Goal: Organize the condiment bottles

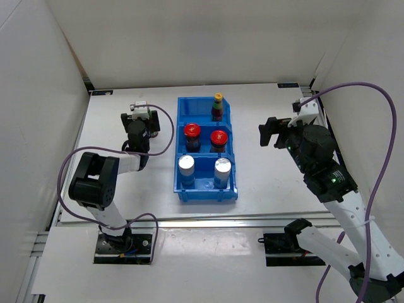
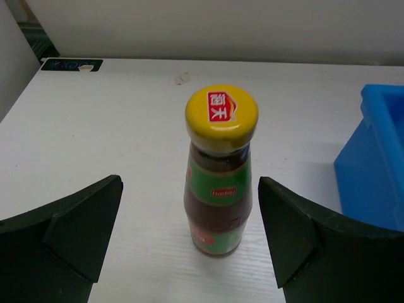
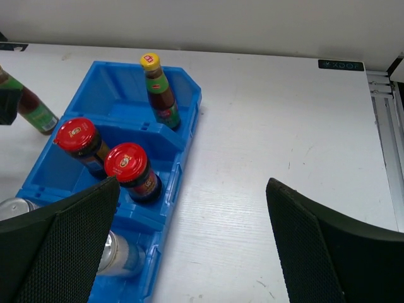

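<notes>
A slim brown-green bottle with a yellow cap [image 2: 219,177] stands upright on the white table, between my left gripper's [image 2: 189,189] open fingers, touching neither. It also shows in the right wrist view [image 3: 33,108]; in the top view my left gripper [image 1: 141,113] hides it. The blue bin [image 1: 180,142] holds the other slim bottle [image 1: 218,106] at the back right, two red-lidded jars [image 1: 192,134] [image 1: 219,139] in the middle and two silver-capped shakers [image 1: 187,169] [image 1: 222,169] in front. My right gripper [image 1: 271,134] is open and empty, right of the bin.
The bin's back left compartment [image 3: 110,95] holds nothing. The bin's side [image 2: 379,164] lies right of the left gripper. White enclosure walls stand at the back and sides. A metal rail [image 3: 382,126] runs along the table's right edge.
</notes>
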Controlling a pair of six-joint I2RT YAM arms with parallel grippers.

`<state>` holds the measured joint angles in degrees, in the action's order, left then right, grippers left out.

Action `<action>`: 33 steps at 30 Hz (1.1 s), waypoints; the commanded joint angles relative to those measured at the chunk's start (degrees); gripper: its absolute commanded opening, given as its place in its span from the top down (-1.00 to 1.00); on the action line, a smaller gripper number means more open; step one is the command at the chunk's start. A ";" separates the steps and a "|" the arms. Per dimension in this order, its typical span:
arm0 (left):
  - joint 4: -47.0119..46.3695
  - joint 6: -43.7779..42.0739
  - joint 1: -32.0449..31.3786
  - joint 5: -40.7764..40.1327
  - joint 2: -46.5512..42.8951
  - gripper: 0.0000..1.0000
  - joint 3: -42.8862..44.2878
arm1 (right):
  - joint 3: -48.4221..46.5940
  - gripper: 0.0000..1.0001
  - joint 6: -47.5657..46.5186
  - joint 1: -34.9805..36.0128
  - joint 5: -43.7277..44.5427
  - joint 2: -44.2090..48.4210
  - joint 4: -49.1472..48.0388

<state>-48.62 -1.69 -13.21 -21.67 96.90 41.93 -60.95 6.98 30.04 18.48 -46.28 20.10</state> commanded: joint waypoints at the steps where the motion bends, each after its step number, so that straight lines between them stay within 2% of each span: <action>1: -2.36 0.72 0.12 2.25 0.65 -1.00 2.80 | -0.05 -1.00 -0.92 0.19 -1.16 1.02 1.61; 5: -2.36 1.34 0.64 3.03 2.14 -0.81 5.08 | -0.05 -1.00 0.13 0.19 -1.69 1.55 3.89; 6: -2.36 1.34 1.34 3.82 2.15 -0.69 5.09 | -0.05 -1.00 0.14 0.19 -1.69 1.55 4.51; 7: -2.36 1.86 2.04 3.83 2.93 -0.45 5.87 | -0.05 -1.00 0.14 0.19 -1.69 1.55 4.51; 9: -2.36 2.74 2.66 5.05 3.73 -0.24 6.67 | -0.05 -1.00 0.66 0.19 -2.22 1.55 6.09; 10: -2.36 3.44 3.19 5.06 4.25 -0.05 7.19 | -0.57 -1.00 0.66 0.19 -2.22 2.07 6.09; 13: -2.36 3.45 3.19 5.68 3.65 0.10 7.81 | -0.58 -1.00 -0.03 0.19 -2.22 2.60 6.80; 16: -0.34 2.92 3.19 6.81 1.28 0.43 8.51 | 0.04 -1.00 -0.57 0.19 -2.84 3.30 6.80; 17: 0.71 2.23 3.19 7.43 0.58 0.72 9.47 | 0.65 -1.00 -0.57 0.19 -2.84 3.83 6.80; 18: 2.72 1.35 3.19 7.95 -0.04 0.79 10.09 | 0.66 -1.00 -0.57 0.19 -3.44 3.83 6.80; 25: 8.80 -0.42 1.18 6.82 -5.49 0.79 16.15 | 0.66 -1.00 0.57 0.19 -4.68 3.30 6.80; 33: 13.64 -2.43 -4.53 6.91 -8.31 0.79 28.63 | 0.13 -1.00 0.58 0.19 -5.30 2.69 6.27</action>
<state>-29.76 -2.48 -15.16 -15.44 95.61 63.57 -60.40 7.29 30.04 14.13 -43.97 27.31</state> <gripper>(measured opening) 0.517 0.998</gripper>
